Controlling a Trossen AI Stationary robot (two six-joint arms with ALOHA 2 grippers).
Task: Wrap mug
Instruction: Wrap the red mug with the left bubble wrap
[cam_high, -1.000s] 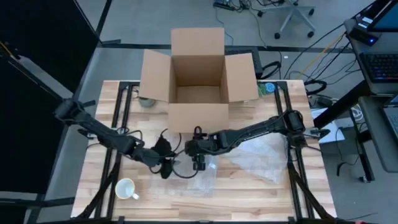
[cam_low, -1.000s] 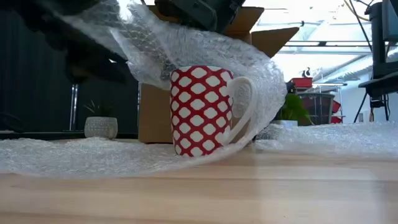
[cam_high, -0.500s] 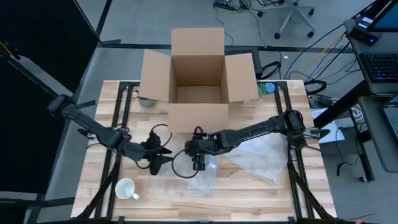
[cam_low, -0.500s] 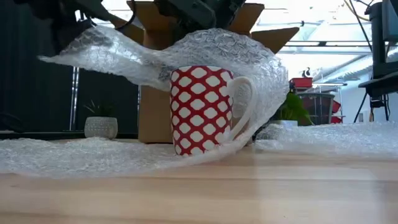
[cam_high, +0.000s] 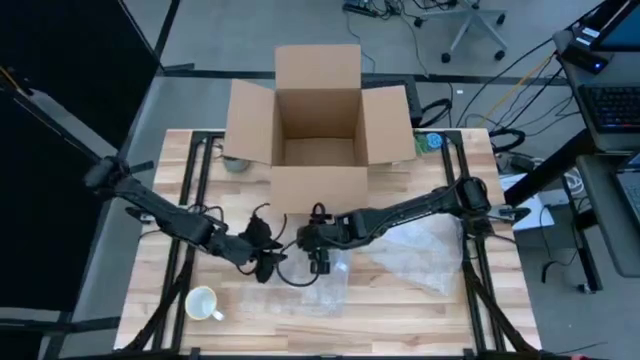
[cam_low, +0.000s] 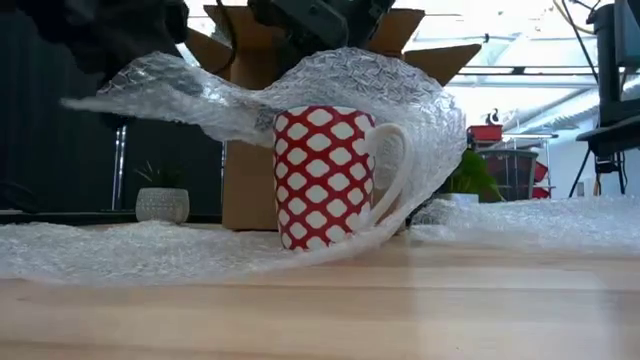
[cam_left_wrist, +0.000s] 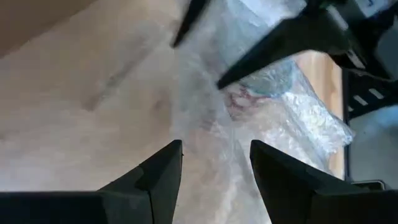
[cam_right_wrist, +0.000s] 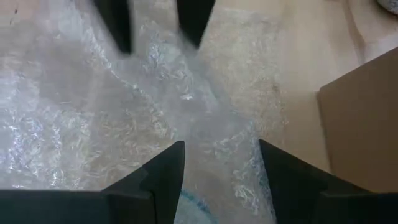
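High view: both arms meet over the wooden table (cam_high: 420, 300) before an open cardboard box (cam_high: 318, 125). The left hand (cam_high: 268, 262) and right hand (cam_high: 310, 250) sit over a bubble wrap sheet (cam_high: 325, 285); a white mug (cam_high: 202, 303) stands apart.

Low view: a red-and-white patterned mug (cam_low: 325, 177) stands upright on the wrap, a fold draped over its rim.

Wrist views: both hands' fingers are spread wide, holding nothing.

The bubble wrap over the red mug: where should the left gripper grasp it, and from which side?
Grip the free edge of the bubble wrap that sticks out level past the mug, away from its handle. Probably come in from that side with the left gripper, jaws above and below the thin sheet.
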